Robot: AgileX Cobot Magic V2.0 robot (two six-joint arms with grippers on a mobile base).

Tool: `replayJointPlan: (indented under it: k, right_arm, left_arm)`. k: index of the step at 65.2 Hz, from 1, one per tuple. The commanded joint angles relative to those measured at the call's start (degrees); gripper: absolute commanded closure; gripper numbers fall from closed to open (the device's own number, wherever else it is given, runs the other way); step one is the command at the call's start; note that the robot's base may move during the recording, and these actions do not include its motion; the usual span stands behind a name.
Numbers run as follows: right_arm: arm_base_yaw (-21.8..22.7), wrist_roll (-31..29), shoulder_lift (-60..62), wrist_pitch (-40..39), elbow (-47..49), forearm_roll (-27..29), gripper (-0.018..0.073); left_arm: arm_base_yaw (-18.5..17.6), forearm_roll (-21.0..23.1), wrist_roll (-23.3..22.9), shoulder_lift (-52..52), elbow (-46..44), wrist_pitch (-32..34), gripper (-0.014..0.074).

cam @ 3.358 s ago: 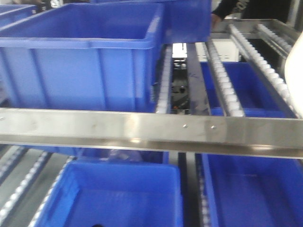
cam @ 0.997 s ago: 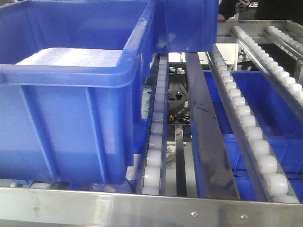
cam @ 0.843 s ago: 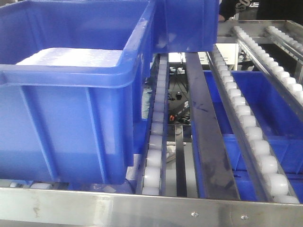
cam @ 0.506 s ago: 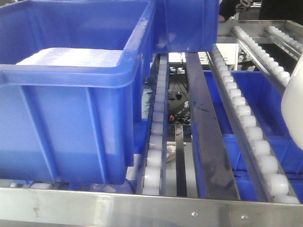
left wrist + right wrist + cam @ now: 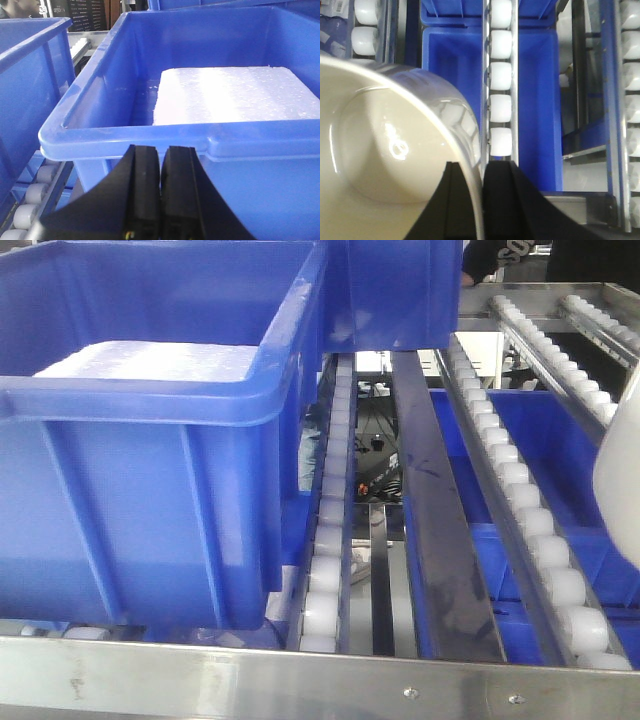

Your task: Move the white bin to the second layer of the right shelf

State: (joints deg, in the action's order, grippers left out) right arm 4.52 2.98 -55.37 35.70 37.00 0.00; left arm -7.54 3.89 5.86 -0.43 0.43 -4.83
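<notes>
Our right tool [image 5: 465, 200] pinches the white bin [image 5: 385, 165] wall; we should probably lower it level onto the rollers [image 5: 520, 500]. Left tool [image 5: 160, 200] closed empty.

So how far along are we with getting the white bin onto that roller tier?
Pickup looks done: the right gripper is shut on the white bin, jaws pinching its wall. In hand: the bin hangs above the roller rows, showing only at the right edge of the front view. Left: set it on the right shelf second layer and release. The left gripper is shut and empty by the blue crate.
</notes>
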Motion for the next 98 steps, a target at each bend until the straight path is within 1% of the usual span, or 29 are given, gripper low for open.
replayJointPlan:
  k: [1, 32, 48, 54, 61, 74, 98]
  right_arm:
    - [0.4, -0.6, -0.8, -4.6, 1.7, 0.0, 0.0511]
    - [0.4, -0.6, -9.6, -7.0, 1.7, -0.5, 0.0511]
    - [4.3, -2.0, -10.8, -7.5, 1.7, -0.6, 0.0511]
    - [4.0, -3.0, -10.8, -7.5, 1.6, -0.7, 0.0507]
    - [3.5, -5.5, -10.8, -7.5, 0.9, -0.6, 0.0503]
    - [3.5, -5.5, -10.8, -10.0, -2.0, 1.6, 0.0503]
    - [3.5, -5.5, -10.8, -10.9, -2.7, 1.7, 0.0501]
  left_arm:
    - [-0.2, 0.3, -0.1, -0.9, 2.1, 4.8, 0.0512]
    - [-0.2, 0.3, -0.1, -0.9, 2.1, 4.8, 0.0512]
    - [-0.2, 0.3, -0.1, -0.9, 2.1, 4.8, 0.0512]
    - [-0.2, 0.3, -0.1, -0.9, 2.1, 4.8, 0.0512]
    - [-0.2, 0.3, -0.1, -0.9, 2.1, 4.8, 0.0512]
    - [-0.2, 0.3, -0.1, -0.9, 2.1, 4.8, 0.0512]
    - [-0.2, 0.3, -0.1, -0.9, 2.1, 4.8, 0.0512]
